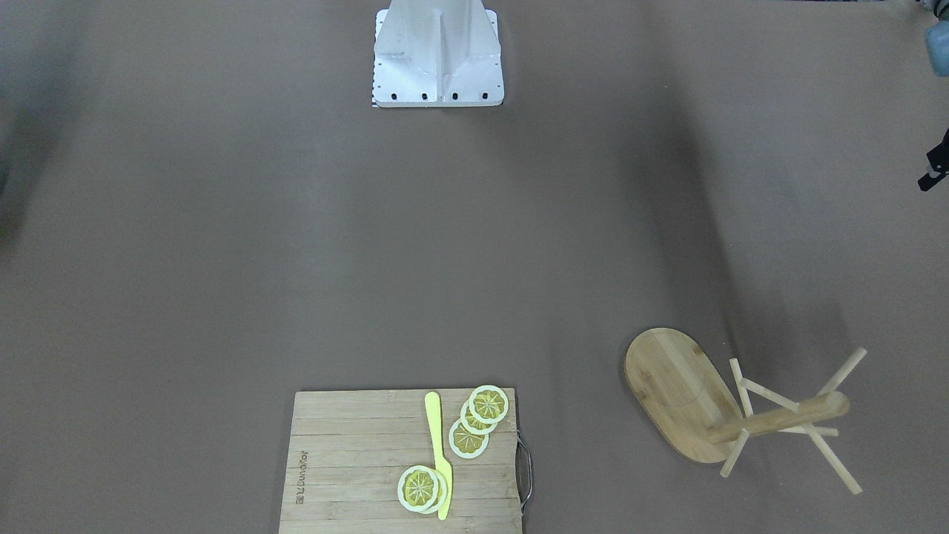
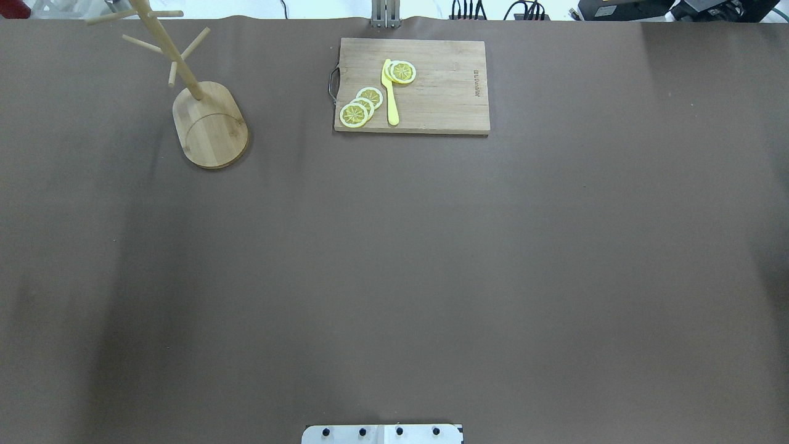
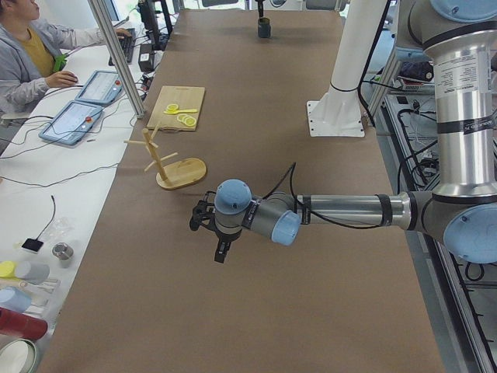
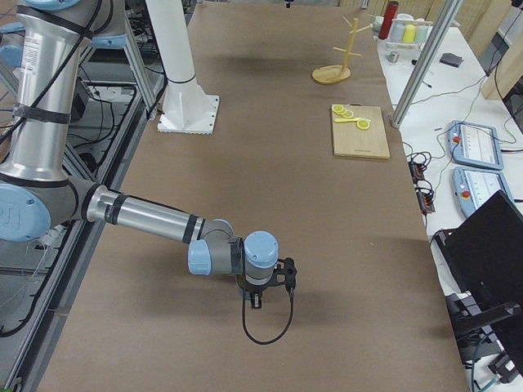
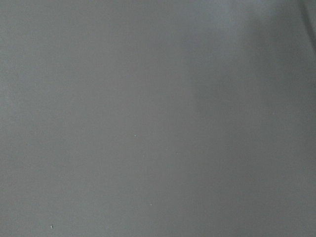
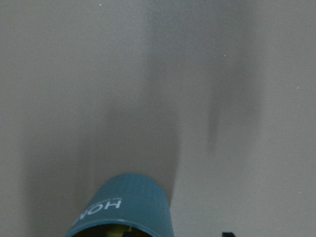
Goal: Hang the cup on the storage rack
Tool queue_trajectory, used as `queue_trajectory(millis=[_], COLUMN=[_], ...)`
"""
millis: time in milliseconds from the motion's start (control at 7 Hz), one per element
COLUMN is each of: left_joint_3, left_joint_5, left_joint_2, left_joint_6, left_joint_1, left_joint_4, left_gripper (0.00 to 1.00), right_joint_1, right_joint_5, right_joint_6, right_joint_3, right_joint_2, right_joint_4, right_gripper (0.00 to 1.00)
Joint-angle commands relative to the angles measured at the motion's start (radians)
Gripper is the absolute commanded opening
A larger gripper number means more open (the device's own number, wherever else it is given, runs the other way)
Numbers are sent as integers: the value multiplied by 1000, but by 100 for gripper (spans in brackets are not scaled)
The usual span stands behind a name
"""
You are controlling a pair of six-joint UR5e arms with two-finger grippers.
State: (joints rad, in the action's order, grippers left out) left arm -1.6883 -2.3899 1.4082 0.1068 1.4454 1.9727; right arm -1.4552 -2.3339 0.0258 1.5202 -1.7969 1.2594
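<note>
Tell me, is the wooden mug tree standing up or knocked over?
Standing up. The storage rack sits flat on its oval base, post pointing upward.

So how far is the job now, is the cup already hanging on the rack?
Nothing looks done: every peg of the storage rack is bare. In hand: the cup shows close under the right wrist camera, far from the rack, but I cannot tell whether the right gripper holds it. Left: carry it across and hook its handle on a peg.
</note>
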Motion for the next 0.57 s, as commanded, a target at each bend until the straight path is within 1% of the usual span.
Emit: queue_trajectory(millis=[0,143,286,429], left_joint_3=[-1,-1,-1,-1], left_joint_5=[-2,0,-2,-2], left_joint_2=[0,0,0,0], left_joint_6=[1,-1,1,-1], left_joint_1=[0,0,0,0], left_joint_4=[0,0,0,0], left_gripper=[98,98,98,98], right_joint_1=[1,1,1,1], right_joint_5=[-10,-12,-27,-42], right_joint_6=[2,0,-1,-3], right_joint_3=[0,0,0,-2], right_joint_2=[-4,-5,-5,-5], right_joint_4=[2,3,2,0], right_gripper=[49,31,8,0])
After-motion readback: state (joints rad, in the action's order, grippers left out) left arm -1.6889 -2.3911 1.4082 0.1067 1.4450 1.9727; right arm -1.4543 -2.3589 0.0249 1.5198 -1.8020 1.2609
